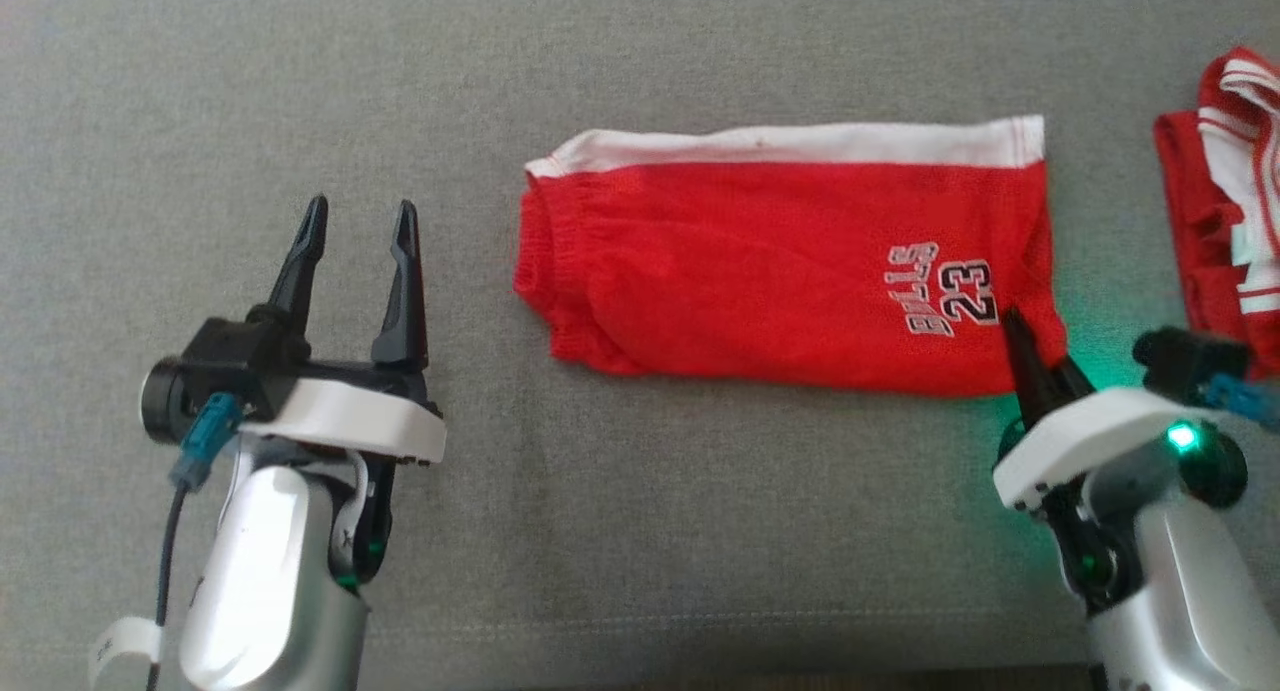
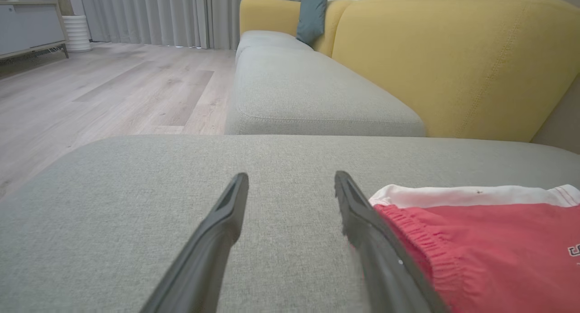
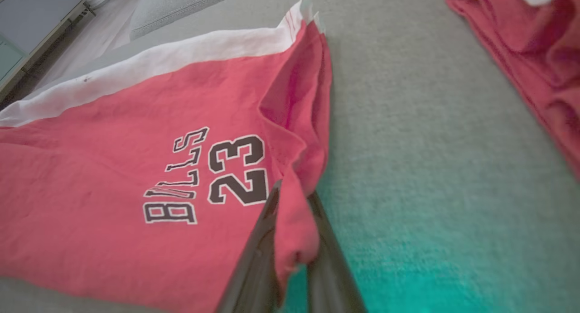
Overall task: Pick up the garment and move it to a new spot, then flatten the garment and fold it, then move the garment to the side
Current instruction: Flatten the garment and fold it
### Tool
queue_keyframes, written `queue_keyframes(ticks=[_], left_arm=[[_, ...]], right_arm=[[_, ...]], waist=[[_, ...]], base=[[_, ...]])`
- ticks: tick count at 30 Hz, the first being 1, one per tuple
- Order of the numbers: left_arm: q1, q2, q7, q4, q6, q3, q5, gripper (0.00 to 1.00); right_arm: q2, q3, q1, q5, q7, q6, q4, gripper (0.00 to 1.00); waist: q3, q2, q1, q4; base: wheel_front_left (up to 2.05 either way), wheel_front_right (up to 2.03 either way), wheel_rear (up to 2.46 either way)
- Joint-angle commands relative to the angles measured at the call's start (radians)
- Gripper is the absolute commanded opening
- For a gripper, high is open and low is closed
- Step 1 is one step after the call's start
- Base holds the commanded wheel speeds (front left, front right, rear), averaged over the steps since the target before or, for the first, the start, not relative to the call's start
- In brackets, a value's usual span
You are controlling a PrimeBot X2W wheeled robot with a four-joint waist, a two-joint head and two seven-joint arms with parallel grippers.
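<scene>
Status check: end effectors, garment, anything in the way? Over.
Left end effector open, touching nothing. Right end effector shut on a corner of the red shorts. Another red garment lies off to the right, apart.

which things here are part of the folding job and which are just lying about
Part of the job:
- red garment with the 23 print
- right gripper, shut on its near corner
- left gripper, open beside it

Just lying about:
- second red and white garment at the right edge
- yellow sofa back
- teal cushion
</scene>
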Motion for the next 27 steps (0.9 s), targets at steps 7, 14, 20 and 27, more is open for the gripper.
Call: queue_keyframes(ticks=[7, 14, 20, 27], left_arm=[[0.009, 0.011, -0.005, -0.018, -0.006, 0.027, 0.010, 1.00], [0.017, 0.011, -0.005, -0.007, -0.006, 0.009, -0.001, 1.00], [0.024, 0.011, -0.005, -0.003, 0.003, -0.013, -0.018, 1.00], [0.029, 0.011, -0.005, 0.000, 0.013, -0.038, -0.034, 1.00]], right_arm=[[0.011, -0.010, 0.031, 0.000, -0.004, -0.001, -0.041, 0.00], [0.018, 0.064, -0.055, -0.036, 0.031, -0.001, -0.123, 0.00], [0.029, 0.279, -0.164, -0.028, 0.079, -0.001, -0.182, 0.00], [0.033, 0.523, -0.206, 0.120, 0.055, -0.001, -0.094, 0.00]], waist=[[-0.031, 0.0000, 0.0000, -0.006], [-0.061, 0.0000, 0.0000, 0.011], [-0.080, 0.0000, 0.0000, 0.043], [-0.083, 0.0000, 0.0000, 0.093]], base=[[0.00, 0.00, 0.00], [0.00, 0.00, 0.00], [0.00, 0.00, 0.00], [0.00, 0.00, 0.00]])
